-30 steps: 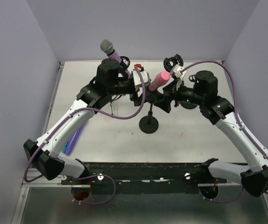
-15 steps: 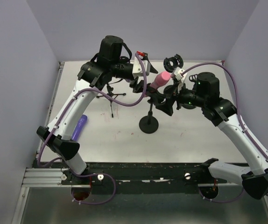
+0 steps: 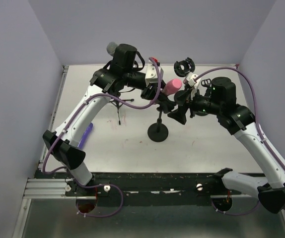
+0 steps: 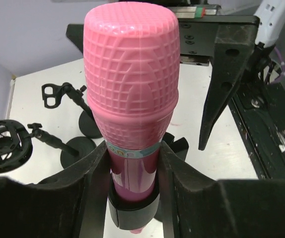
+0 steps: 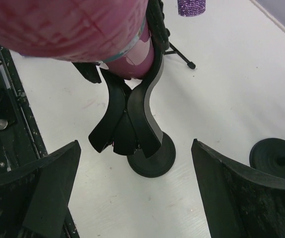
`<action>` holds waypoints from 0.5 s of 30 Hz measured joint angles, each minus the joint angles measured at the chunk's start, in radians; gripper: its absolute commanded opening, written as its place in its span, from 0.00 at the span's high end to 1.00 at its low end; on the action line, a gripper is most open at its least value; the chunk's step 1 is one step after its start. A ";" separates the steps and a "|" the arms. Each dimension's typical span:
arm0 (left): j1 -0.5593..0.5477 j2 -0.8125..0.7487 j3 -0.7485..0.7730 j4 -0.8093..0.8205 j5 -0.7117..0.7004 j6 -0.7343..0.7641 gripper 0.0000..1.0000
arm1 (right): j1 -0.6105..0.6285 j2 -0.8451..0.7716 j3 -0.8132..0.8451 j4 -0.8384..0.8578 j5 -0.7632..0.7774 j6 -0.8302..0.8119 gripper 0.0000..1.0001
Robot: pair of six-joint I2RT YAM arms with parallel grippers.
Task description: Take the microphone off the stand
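The pink microphone sits tilted in the clip of a black stand with a round base. My left gripper is shut on its handle. In the left wrist view the microphone stands between my two fingers, which press on both sides of the handle just above the stand's clip. My right gripper is open and empty just right of the stand's pole. In the right wrist view its fingers are spread wide on either side of the stand base, with the microphone above.
A second microphone with a grey head and purple glitter body sits on a tripod stand behind my left arm. An empty clip stand is at the back. A purple object lies on the table at left.
My left arm closed its gripper, and it now grips the pink microphone's handle. My right gripper shifted slightly right and down, still open.
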 measured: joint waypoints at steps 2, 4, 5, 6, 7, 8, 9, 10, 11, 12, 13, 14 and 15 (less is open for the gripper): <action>0.000 -0.028 -0.048 0.061 -0.017 -0.054 0.99 | -0.004 -0.013 0.000 -0.001 0.007 0.000 0.00; -0.005 -0.072 -0.109 0.116 -0.062 -0.110 1.00 | -0.004 -0.031 0.000 -0.001 0.016 -0.003 0.00; -0.013 -0.100 -0.135 0.127 -0.108 -0.143 1.00 | -0.005 -0.042 0.000 0.000 0.019 -0.003 0.00; -0.023 -0.118 -0.147 0.128 -0.145 -0.166 1.00 | -0.006 -0.051 0.000 0.002 0.019 -0.003 0.00; -0.037 -0.134 -0.156 0.128 -0.189 -0.200 1.00 | -0.007 -0.059 0.000 0.005 0.019 -0.003 0.00; -0.049 -0.149 -0.163 0.128 -0.224 -0.234 1.00 | -0.008 -0.065 0.000 0.008 0.018 -0.004 0.00; -0.059 -0.162 -0.171 0.129 -0.255 -0.267 1.00 | -0.009 -0.069 0.000 0.013 0.013 -0.008 0.00; -0.066 -0.177 -0.188 0.133 -0.277 -0.296 0.98 | -0.009 -0.069 0.000 0.017 0.003 -0.011 0.00; -0.069 -0.195 -0.210 0.142 -0.292 -0.320 0.93 | -0.009 -0.069 0.000 0.023 -0.013 -0.017 0.00; -0.069 -0.213 -0.230 0.153 -0.307 -0.333 0.85 | -0.010 -0.068 -0.002 0.029 -0.031 -0.024 0.00; -0.068 -0.232 -0.250 0.165 -0.320 -0.344 0.74 | -0.010 -0.068 -0.004 0.036 -0.050 -0.034 0.00; -0.068 -0.246 -0.270 0.175 -0.330 -0.351 0.62 | -0.010 -0.067 -0.007 0.042 -0.070 -0.045 0.00; -0.067 -0.270 -0.296 0.190 -0.336 -0.358 0.54 | -0.010 -0.065 -0.008 0.048 -0.090 -0.058 0.00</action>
